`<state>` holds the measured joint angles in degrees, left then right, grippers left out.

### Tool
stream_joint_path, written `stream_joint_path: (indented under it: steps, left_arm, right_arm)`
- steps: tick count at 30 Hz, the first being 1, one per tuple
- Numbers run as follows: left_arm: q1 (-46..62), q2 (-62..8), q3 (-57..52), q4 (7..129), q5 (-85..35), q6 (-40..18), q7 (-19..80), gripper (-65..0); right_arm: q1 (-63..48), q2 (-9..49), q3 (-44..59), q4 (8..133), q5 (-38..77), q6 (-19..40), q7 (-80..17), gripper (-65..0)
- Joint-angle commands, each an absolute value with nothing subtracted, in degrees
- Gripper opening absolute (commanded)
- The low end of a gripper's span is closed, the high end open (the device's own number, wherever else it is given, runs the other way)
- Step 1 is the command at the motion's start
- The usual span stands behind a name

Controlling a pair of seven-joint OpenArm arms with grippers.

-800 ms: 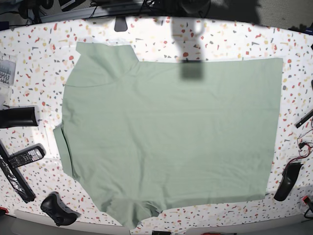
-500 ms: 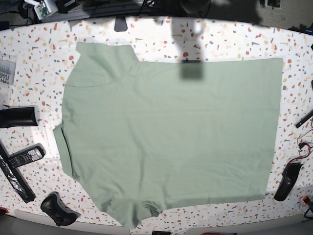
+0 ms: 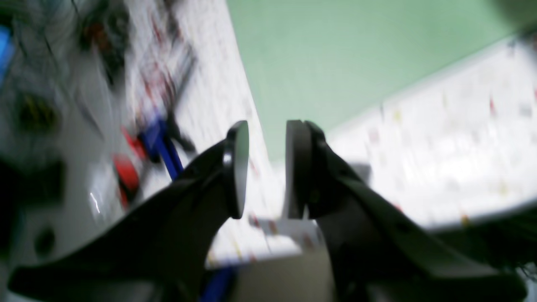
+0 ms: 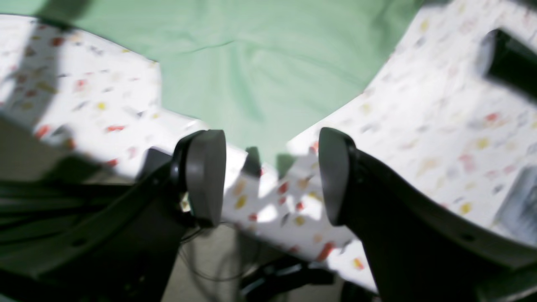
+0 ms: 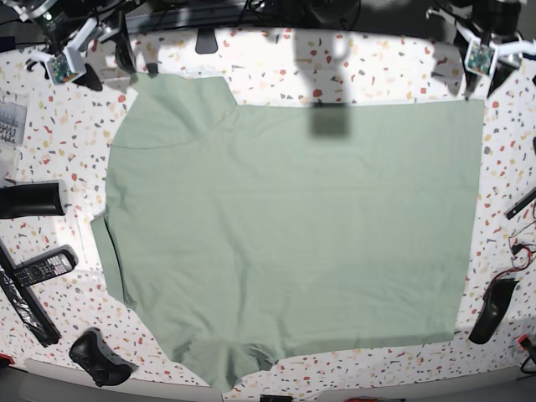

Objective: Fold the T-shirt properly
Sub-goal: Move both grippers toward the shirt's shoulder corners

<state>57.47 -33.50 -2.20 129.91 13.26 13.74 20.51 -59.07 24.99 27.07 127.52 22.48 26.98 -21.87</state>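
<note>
T-shirt (image 5: 293, 226) plain, unlabelled (table (image 5: 276, 67) speckled)

Both wrist views are motion-blurred. The T-shirt (image 5: 293, 226) runs past their top edges; clutter (image 3: 138, 138) beside the left gripper stays unidentifiable.

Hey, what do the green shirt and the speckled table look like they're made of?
The T-shirt looks like soft woven or knit cloth, matte pale green: it lies flat with faint creases and no shine. The table looks like a hard, smooth terrazzo-style top, white with red, yellow and grey flecks; real stone or a printed laminate, the pictures cannot settle.
</note>
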Motion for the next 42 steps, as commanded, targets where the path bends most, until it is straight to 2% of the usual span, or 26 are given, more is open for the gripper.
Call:
stream_joint_path:
  steps: [1, 7, 9, 12, 16, 19, 21, 24, 28, 32, 37, 39, 42]
  left_arm:
    - [57.52, -34.98, -2.31, 130.98, 13.65, 14.04, 18.81, -51.6]
    - [56.69, -38.92, -2.28, 130.87, 13.45, 0.64, 17.93, -51.6]
    - [56.64, -38.92, -2.28, 130.87, 13.5, 0.97, 17.43, -51.6]
    - [56.64, -38.37, -2.28, 130.87, 13.45, 4.16, 10.7, -51.6]
    - [56.66, -34.54, -2.28, 130.87, 13.45, 4.91, -2.42, -51.6]
    - [56.31, -34.09, -2.28, 130.87, 13.43, 4.86, -7.25, -51.6]
    - [55.35, -34.2, -2.28, 130.87, 13.43, 4.84, -5.32, -51.6]
    - [52.77, -34.15, -2.28, 130.87, 13.41, 4.86, 3.29, -51.6]
    - [48.9, -34.15, -2.28, 130.87, 13.43, 4.91, 14.15, -51.6]
    - [46.63, -34.17, -2.28, 130.87, 13.43, 4.8, 16.71, -51.6]
    - [46.52, -34.17, -2.28, 130.8, 12.25, -3.64, 16.88, -51.4]
    - [46.5, -34.17, -2.28, 130.8, 10.37, -6.09, 18.46, -45.4]
    - [46.48, -34.17, -2.24, 130.8, 10.07, -6.5, 24.05, -31.0]
  right_arm:
    - [-58.96, 25.45, 27.46, 128.51, 21.28, 27.07, -20.58, -30.9]
    - [-57.82, 30.02, 27.35, 128.53, 10.0, 34.68, -21.8, -30.9]
    - [-57.78, 32.38, 27.35, 128.51, 6.96, 34.96, -20.99, -30.9]
    - [-57.8, 35.18, 27.35, 128.51, 4.21, 34.3, -17.74, -30.9]
    - [-57.78, 35.9, 27.35, 128.51, 3.38, 33.5, -13.85, -30.9]
    - [-57.8, 35.88, 27.35, 128.51, -2.68, 33.5, -13.26, -30.9]
    - [-57.8, 35.88, 27.35, 128.51, -7.27, 33.5, -13.32, -30.9]
    - [-57.8, 35.9, 27.35, 128.51, -12.58, 33.5, -13.34, -30.9]
    - [-57.8, 35.88, 27.35, 128.51, -12.95, 34.06, -13.37, -30.9]
    - [-57.82, 35.86, 27.35, 128.51, -12.88, 35.2, -13.47, -30.9]
    - [-57.8, 35.86, 27.35, 128.51, -12.91, 35.2, -13.5, -30.7]
    - [-57.82, 35.88, 27.35, 128.51, -12.91, 35.2, -13.54, -29.7]
    - [-57.82, 35.86, 27.35, 128.51, -12.91, 35.2, -13.58, -24.2]
